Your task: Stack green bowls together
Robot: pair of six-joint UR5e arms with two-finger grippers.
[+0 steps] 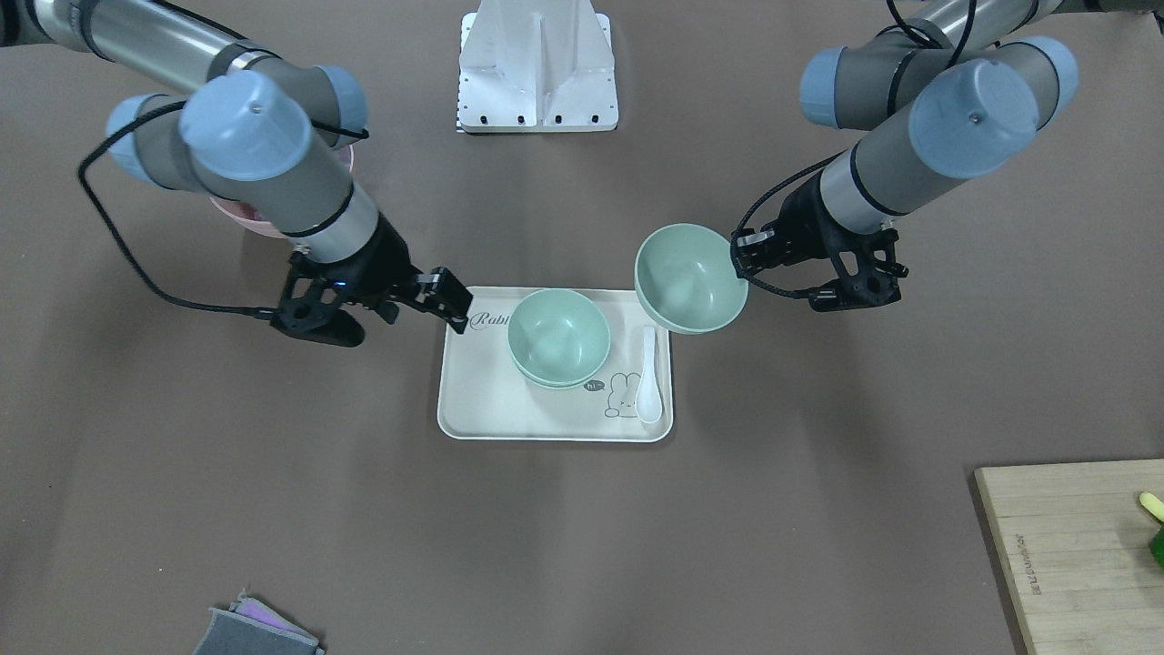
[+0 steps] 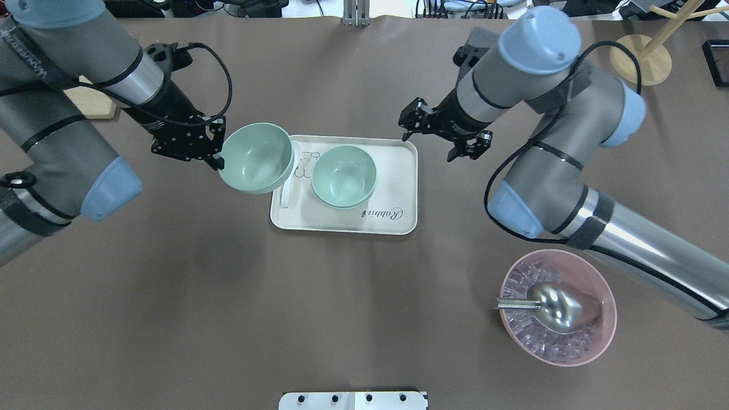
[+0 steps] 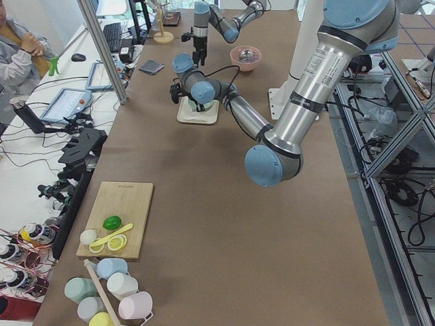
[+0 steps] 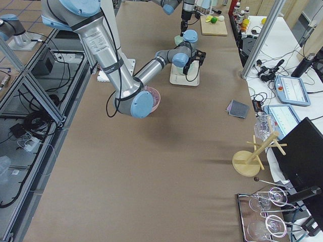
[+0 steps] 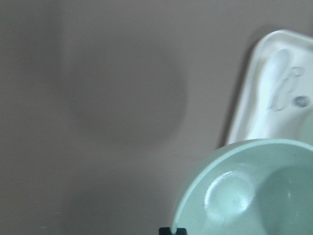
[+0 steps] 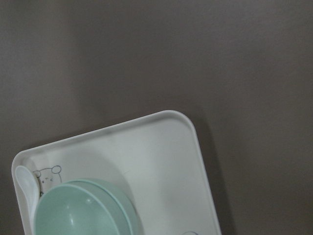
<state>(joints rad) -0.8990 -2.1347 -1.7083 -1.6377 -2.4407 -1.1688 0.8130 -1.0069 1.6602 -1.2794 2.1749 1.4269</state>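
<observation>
Two pale green bowls (image 2: pixel 344 175) sit nested in each other on the white tray (image 2: pixel 393 222); they also show in the front view (image 1: pixel 558 337) and the right wrist view (image 6: pixel 80 210). My left gripper (image 2: pixel 219 162) is shut on the rim of a third green bowl (image 2: pixel 253 158) and holds it in the air, slightly tilted, over the tray's edge and beside the stack. The held bowl also shows in the front view (image 1: pixel 689 277) and the left wrist view (image 5: pixel 249 191). My right gripper (image 2: pixel 409 121) is open and empty, above the table just past the tray's opposite end.
A white spoon (image 1: pixel 647 382) lies on the tray, partly under the held bowl. A pink bowl (image 2: pixel 558 307) with ice and a metal scoop stands near my right arm. A wooden cutting board (image 1: pixel 1073 555) and a grey cloth (image 1: pixel 259 632) lie at the far edge.
</observation>
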